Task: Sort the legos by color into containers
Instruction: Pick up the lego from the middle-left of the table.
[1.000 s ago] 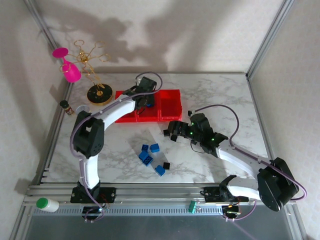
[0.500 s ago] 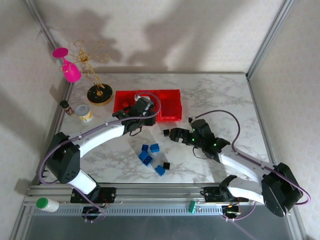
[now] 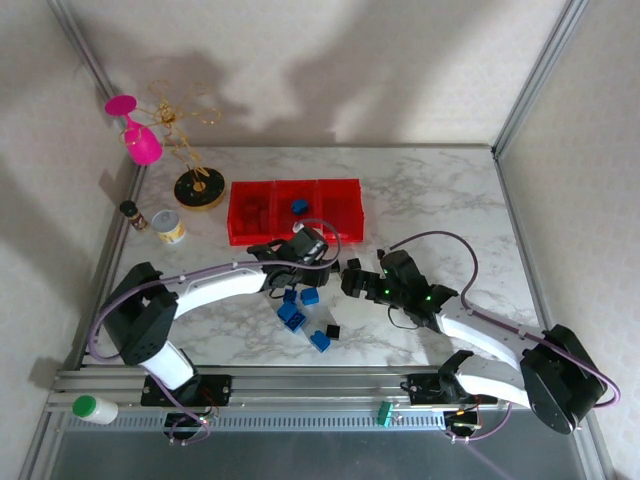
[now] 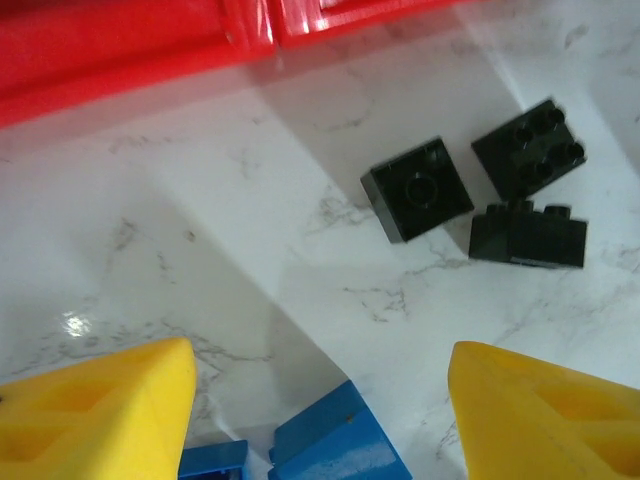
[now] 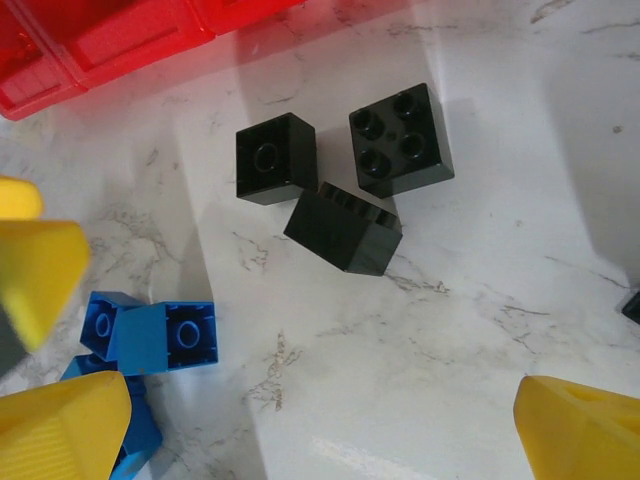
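The left end effector stands open, its yellow fingers wide apart with nothing clamped. Just beneath the gap, at the near edge of its wrist view, lie blue bricks on the table. The right end effector is also spread wide and empty. Ahead of both sit three black bricks in a tight cluster: an upside-down square, a four-stud square and an oblong tipped on its side, close against the other two. From the left end effector the cluster lies forward and off to the right. From the right one it lies nearly straight ahead, so the right arm looks better placed for black and the left for blue. The oblong's long axis runs slantwise to the right end effector's closing line, so taking it across its short side would probably call for a wrist turn. Beyond the cluster stand the red containers, with one blue brick in the middle bin.
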Controlling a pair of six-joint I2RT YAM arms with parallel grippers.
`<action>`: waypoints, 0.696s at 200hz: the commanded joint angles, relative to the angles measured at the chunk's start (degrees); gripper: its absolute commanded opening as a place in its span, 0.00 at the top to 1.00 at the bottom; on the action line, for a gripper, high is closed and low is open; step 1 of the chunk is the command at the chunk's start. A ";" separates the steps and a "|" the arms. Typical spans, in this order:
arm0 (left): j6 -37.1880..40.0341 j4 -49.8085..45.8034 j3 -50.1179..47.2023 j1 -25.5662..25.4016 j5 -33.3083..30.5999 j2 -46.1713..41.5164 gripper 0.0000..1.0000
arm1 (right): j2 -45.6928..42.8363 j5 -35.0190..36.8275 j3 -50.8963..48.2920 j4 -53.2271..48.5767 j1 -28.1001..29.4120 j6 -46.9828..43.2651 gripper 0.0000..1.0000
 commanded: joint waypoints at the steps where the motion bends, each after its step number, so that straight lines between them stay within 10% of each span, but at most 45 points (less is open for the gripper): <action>1: 0.59 -0.69 1.34 -1.38 1.67 2.68 0.32 | -1.43 2.14 -0.70 -1.19 0.31 1.16 0.01; 139: 0.79 -5.46 -0.79 -6.37 1.86 6.96 0.30 | -8.22 5.09 -2.21 -5.92 -0.49 2.09 0.01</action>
